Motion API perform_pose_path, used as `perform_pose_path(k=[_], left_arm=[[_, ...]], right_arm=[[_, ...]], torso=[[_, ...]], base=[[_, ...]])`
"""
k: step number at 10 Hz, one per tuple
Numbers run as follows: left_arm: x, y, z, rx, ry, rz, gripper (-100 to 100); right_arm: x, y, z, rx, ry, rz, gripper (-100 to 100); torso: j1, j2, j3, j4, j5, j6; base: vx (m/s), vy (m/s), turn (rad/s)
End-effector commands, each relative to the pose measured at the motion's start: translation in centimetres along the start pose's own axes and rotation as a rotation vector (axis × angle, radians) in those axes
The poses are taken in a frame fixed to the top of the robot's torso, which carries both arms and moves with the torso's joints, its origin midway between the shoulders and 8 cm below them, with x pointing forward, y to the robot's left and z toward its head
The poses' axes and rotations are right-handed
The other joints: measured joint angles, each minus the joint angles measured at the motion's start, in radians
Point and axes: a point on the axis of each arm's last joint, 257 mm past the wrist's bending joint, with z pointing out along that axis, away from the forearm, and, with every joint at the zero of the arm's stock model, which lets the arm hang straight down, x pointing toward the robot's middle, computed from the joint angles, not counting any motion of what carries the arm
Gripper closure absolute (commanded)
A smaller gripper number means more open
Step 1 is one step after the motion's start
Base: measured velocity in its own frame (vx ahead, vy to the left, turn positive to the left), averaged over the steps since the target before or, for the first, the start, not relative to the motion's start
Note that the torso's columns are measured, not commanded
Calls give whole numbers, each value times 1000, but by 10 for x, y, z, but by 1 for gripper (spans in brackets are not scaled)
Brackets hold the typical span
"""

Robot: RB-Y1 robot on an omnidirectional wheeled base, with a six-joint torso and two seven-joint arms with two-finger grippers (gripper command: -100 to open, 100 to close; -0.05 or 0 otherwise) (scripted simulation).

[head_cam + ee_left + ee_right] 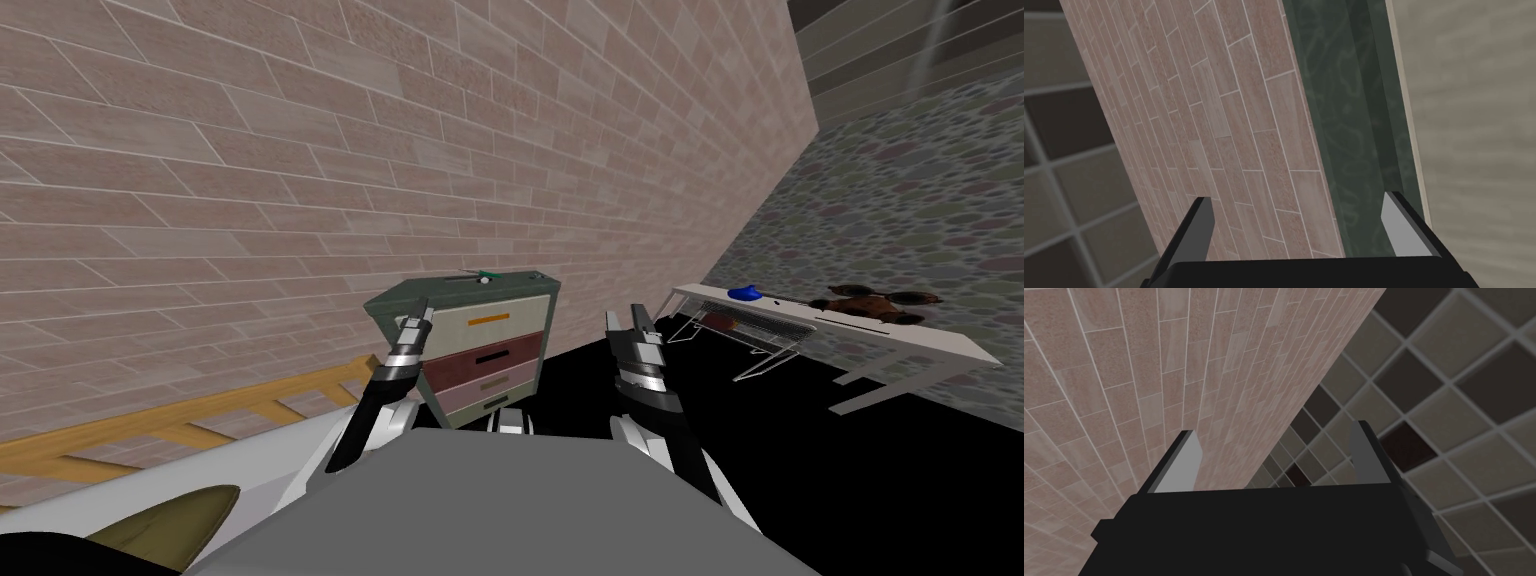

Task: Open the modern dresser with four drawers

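Observation:
The dresser [480,345] stands against the brick wall, dark green with four drawers. From the top these are cream with an orange handle [489,319], dark red with a black handle, pinkish, and pale green. All the drawer fronts sit flush. My left gripper [418,318] is raised at the dresser's left front edge, level with the top drawer. In the left wrist view the left gripper [1296,225] is open and empty, with the green top and cream drawer front [1474,125] just beyond. My right gripper [635,322] hovers to the dresser's right; the wrist view shows the right gripper [1274,455] open and empty.
Small items [484,275] lie on the dresser top. A white table [930,345] at the right carries a blue object [745,292] and a brown one [870,300], with a wire rack [760,345] under it. A wooden frame [200,420] runs along the wall at left. The floor is a black area.

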Motion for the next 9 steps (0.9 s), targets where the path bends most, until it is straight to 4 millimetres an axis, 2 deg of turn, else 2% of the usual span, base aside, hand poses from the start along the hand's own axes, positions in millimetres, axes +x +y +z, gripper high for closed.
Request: perform_pose_path(k=[1,4,9], left_arm=[[2,14,-2,-52,21,-2,-100],[1,28,-6,-114,29,-13,-100],[-1,48,-12,-206,21,-41,-100]], right_arm=[[0,0,0,0,0,0,0],[0,0,0,0,0,0,0],[0,0,0,0,0,0,0]], torso=[[-1,0,0,0,0,1],[-8,-3,1,-6,2,5],[-5,-2,-1,-1,-1,3]], base=[[21,-55,37],[19,-79,51],[2,-79,28]])
